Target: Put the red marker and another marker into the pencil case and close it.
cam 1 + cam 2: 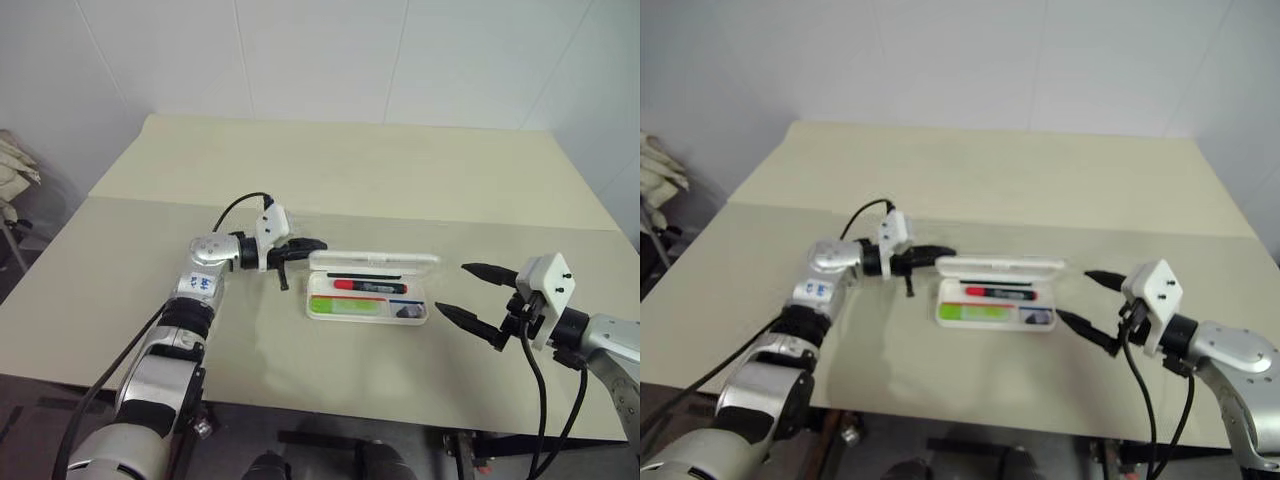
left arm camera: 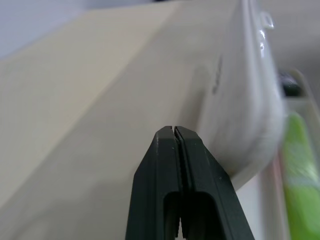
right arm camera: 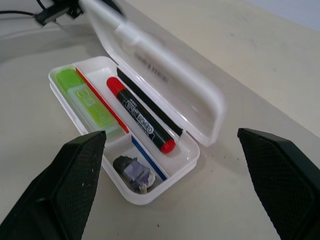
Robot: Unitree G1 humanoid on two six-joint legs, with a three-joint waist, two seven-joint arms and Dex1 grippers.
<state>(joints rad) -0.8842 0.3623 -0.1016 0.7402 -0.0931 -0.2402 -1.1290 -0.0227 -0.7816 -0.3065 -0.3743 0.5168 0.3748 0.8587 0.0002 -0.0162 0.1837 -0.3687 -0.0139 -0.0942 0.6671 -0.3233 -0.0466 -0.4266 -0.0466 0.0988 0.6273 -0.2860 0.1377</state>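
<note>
In the pencil case (image 3: 200, 150), both markers.

Beige table (image 1: 400, 170) — pale cloth bundle (image 1: 15, 170) (far left edge) — white walls.

Not much legible here. Red marker (image 3: 140, 115) in pencil case (image 3: 165, 170): black barrel with white printed lettering, too small to make out. Pencil case lid: small dark logo/print near edge, blurred, unreadable. Blue-and-white sticker (image 1: 203, 284) on left arm: some dark handwritten-looking marks, can't read those either.
</note>
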